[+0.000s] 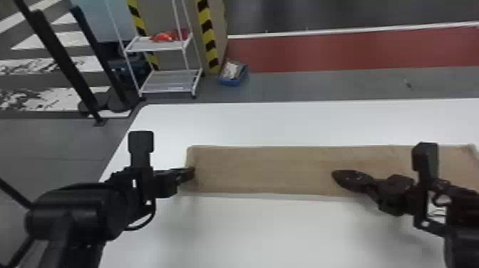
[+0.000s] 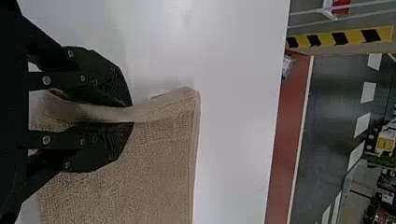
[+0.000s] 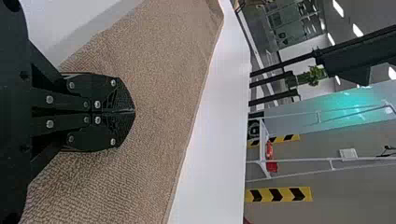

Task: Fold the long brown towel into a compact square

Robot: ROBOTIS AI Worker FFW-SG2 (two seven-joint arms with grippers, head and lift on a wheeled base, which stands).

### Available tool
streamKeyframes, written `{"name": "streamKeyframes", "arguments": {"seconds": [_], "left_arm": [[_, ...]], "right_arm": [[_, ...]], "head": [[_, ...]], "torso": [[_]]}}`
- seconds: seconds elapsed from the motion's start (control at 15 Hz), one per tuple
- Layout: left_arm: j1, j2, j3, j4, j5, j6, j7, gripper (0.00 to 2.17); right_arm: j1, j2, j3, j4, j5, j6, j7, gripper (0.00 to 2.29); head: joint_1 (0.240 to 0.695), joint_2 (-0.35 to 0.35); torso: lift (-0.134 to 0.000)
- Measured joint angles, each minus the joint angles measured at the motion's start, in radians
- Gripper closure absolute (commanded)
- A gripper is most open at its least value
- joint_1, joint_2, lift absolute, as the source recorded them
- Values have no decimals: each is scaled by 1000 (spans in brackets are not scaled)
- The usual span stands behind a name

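Brown towel (image 1: 260, 169) laid long, not yet squared, beneath closed, empty right end effector (image 3: 134, 111); one end pinched in nearly closed left end effector (image 2: 132, 115).

The long brown towel (image 1: 263, 169) stretches flat over the surface (image 1: 267, 231), one short end pinched into a ridge by the left pincer (image 1: 192, 172), its length passing under the right pincer (image 1: 335, 174).

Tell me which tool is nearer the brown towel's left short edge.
Left: the left tool holds the brown towel at that edge; the right tool, shut, is farther right, over the towel.
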Motion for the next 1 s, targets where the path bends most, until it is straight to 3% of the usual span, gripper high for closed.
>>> {"name": "streamKeyframes", "arguments": {"seconds": [0.07,0.4,0.6,0.8,0.93,1.0], "left_arm": [[2,-1,3,-15,11,6,-1,1207],[-26,-3,16,-142,96,159,-3,1207],[-71,-32,24,-212,192,266,17,1207],[-111,-128,27,-228,267,319,42,1207],[-128,-215,14,-223,264,318,70,1207],[-137,-233,0,-215,252,310,85,1207]], "right_arm": [[0,0,0,2,-1,-4,-1,1595],[-10,0,4,28,-2,-14,-6,1595],[-11,0,8,28,-2,-12,-8,1595],[-11,0,6,28,-4,-8,-13,1595],[-3,0,-3,17,-11,5,-3,1595],[3,0,-8,2,-17,18,2,1592]], "head": [[695,160],[695,133],[695,88],[695,41],[695,-13],[695,-22]], "torso": [[-124],[-124],[-124],[-124],[-124],[-124]]}}
